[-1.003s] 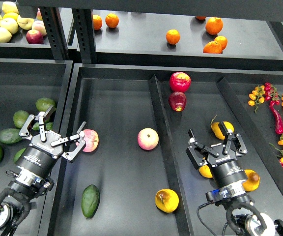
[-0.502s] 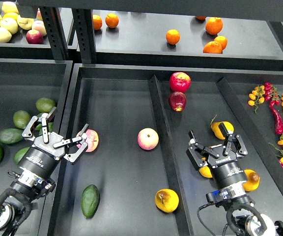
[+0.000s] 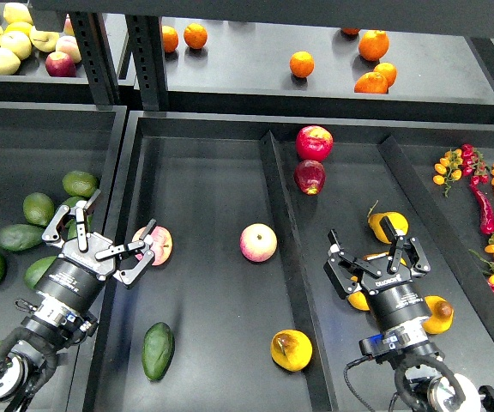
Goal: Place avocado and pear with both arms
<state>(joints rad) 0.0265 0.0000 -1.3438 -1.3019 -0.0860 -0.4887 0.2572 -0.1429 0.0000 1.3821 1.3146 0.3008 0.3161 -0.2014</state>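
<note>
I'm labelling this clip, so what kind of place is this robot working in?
Probably a mock grocery produce display: black divided trays hold loose fruit sorted by kind, with oranges on an upper shelf and green avocados at the left.

Matt dark-green avocado (image 3: 158, 350), smooth yellow-orange pear (image 3: 291, 350) with dull brown blotch, matt black tray floor (image 3: 204, 300)

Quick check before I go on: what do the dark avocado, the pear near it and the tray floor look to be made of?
Avocado: matte dark green skin with hardly any highlight; real or plastic replica, I cannot tell. Pear: smooth yellow-orange skin with a brownish blotch and slight sheen, possibly waxy or plastic. Tray floor: black, flat, dull sheet, likely painted metal or plastic.
</note>
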